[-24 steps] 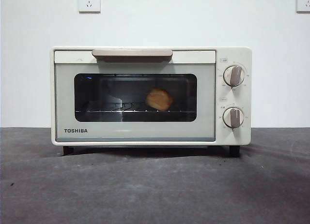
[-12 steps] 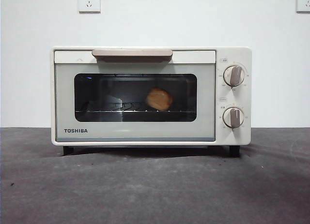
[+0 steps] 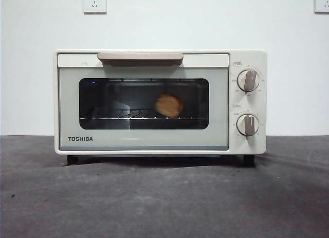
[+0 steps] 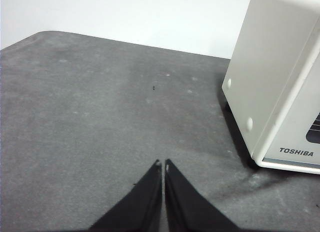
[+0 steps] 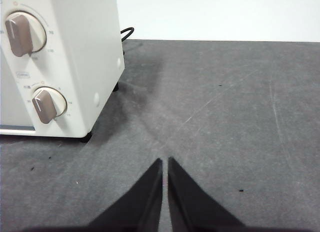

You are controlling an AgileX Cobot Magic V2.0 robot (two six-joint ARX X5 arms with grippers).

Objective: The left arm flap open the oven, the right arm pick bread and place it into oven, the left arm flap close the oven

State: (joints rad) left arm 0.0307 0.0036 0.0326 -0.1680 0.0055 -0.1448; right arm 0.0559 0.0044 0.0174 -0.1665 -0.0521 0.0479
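The cream-white TOSHIBA oven [image 3: 221,140] stands on the dark table with its door closed and the beige handle [image 3: 140,57] at the top. The golden-brown bread [image 3: 169,105] lies on the wire rack behind the dark glass window. My left gripper [image 4: 162,164] is shut and empty, low over the table beside the oven's left side wall [image 4: 270,76]. My right gripper [image 5: 165,162] is shut and empty, over the table beside the oven's right side with its two knobs [image 5: 22,34]. Neither gripper shows in the front view.
Two beige knobs [image 3: 248,80] sit on the oven's right panel. A black power cord [image 5: 127,31] runs behind the oven. Wall sockets [image 3: 94,1] hang on the white wall behind. Dark grey table [image 3: 164,197] stretches in front of the oven.
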